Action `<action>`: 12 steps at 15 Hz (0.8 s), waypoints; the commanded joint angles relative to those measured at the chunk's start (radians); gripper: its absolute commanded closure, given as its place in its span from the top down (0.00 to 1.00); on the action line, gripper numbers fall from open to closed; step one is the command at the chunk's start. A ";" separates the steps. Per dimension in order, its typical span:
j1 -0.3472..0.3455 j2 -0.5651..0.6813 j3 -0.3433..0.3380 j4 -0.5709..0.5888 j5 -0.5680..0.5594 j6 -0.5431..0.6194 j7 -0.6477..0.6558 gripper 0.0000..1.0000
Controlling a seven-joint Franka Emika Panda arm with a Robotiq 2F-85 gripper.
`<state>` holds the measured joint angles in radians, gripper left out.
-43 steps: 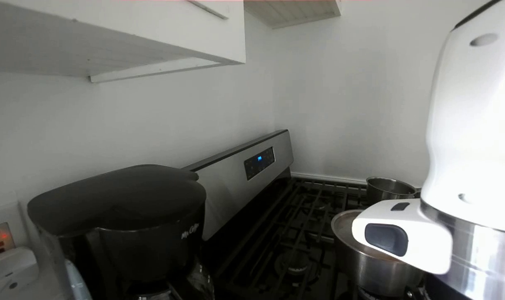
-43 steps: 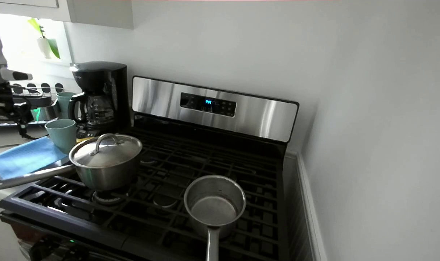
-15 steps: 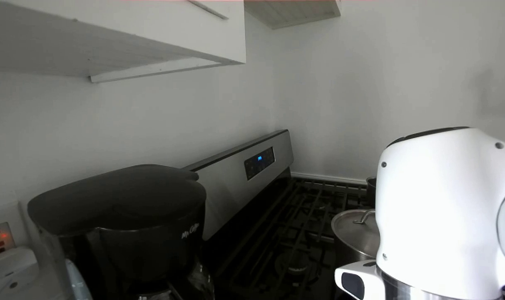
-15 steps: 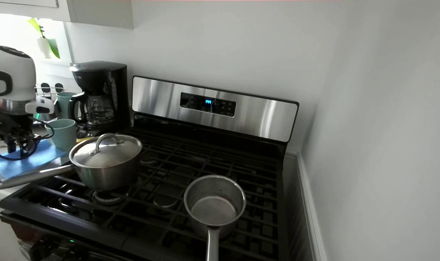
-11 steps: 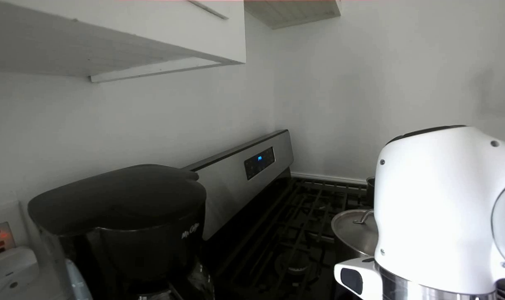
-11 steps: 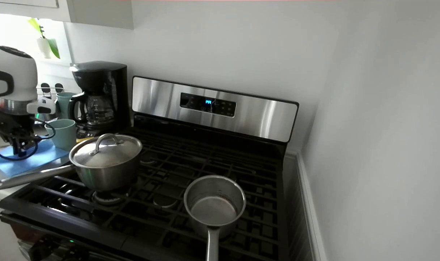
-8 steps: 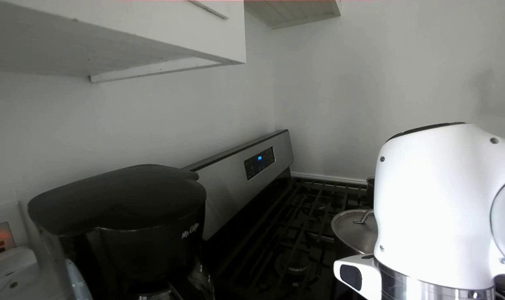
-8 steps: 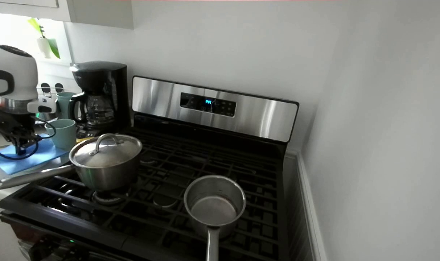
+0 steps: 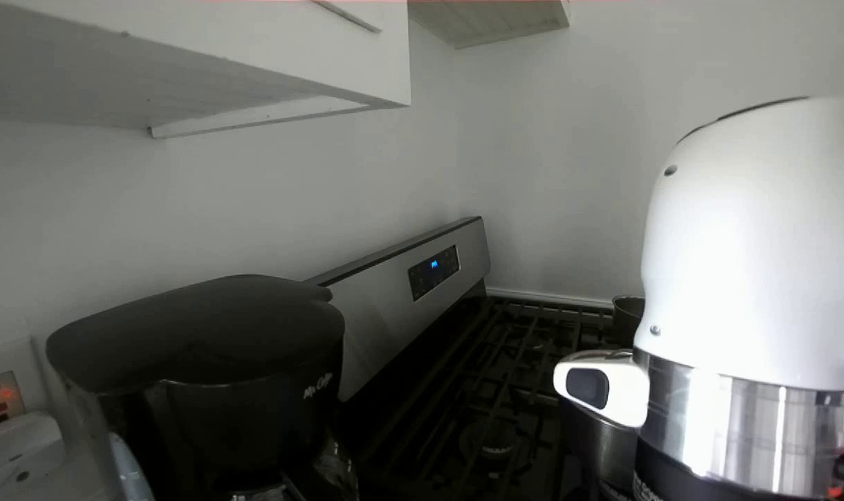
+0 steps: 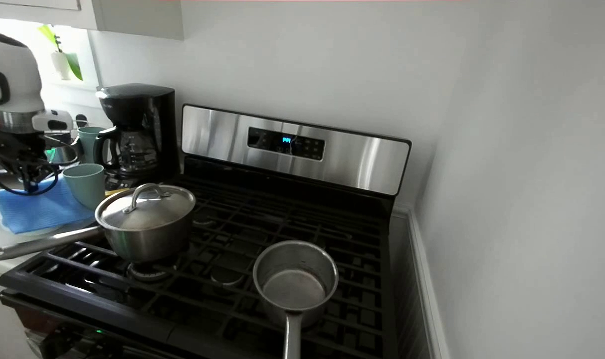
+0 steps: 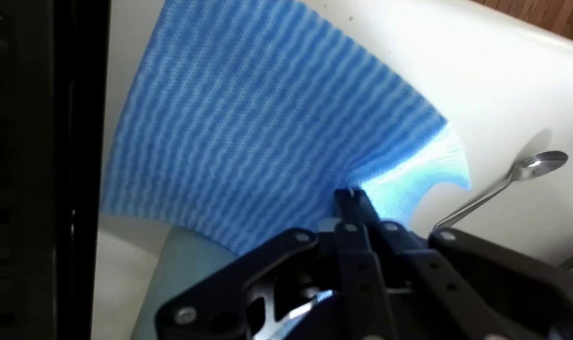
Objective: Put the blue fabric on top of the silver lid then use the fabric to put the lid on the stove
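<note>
The blue fabric (image 11: 248, 123) hangs from my gripper (image 11: 350, 192), which is shut on a pinched fold of it. In an exterior view the gripper (image 10: 30, 187) is just above the counter, left of the stove, and the fabric (image 10: 45, 207) droops from it, its lower part close to the counter. The silver lid (image 10: 147, 209), domed with an arched handle, covers the long-handled steel pot (image 10: 145, 244) on the stove (image 10: 217, 132). The gripper stays to the left of that lid, apart from it. Elsewhere, in an exterior view, my arm hides the lid and the fingers are out of frame.
A teal cup (image 10: 85, 184) stands close beside the fabric, with the coffee maker (image 10: 137, 114) behind it. A steel saucepan (image 10: 297, 284) sits on the stove's front right. A spoon (image 11: 539, 165) lies on the white counter (image 11: 503, 80). The pot's handle (image 10: 48, 242) juts over the counter.
The arm came down onto the fabric lying flat, and the fingers closed on it. Since half a second ago the gripper has risen, lifting the fabric off the counter where it is pinched.
</note>
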<state>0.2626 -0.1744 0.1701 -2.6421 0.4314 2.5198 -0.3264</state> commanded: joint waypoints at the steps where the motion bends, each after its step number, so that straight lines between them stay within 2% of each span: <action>1: -0.020 -0.144 -0.004 -0.025 -0.141 -0.082 0.065 0.00; 5: -0.033 -0.235 -0.024 -0.005 -0.254 -0.170 0.065 0.00; 7: -0.020 -0.254 -0.031 0.006 -0.268 -0.188 0.057 0.00; 8: -0.012 -0.216 -0.037 0.003 -0.243 -0.152 0.062 0.01; 12: -0.014 -0.251 -0.041 0.004 -0.254 -0.161 0.065 0.00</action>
<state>0.2370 -0.4164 0.1486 -2.6397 0.1877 2.3527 -0.2714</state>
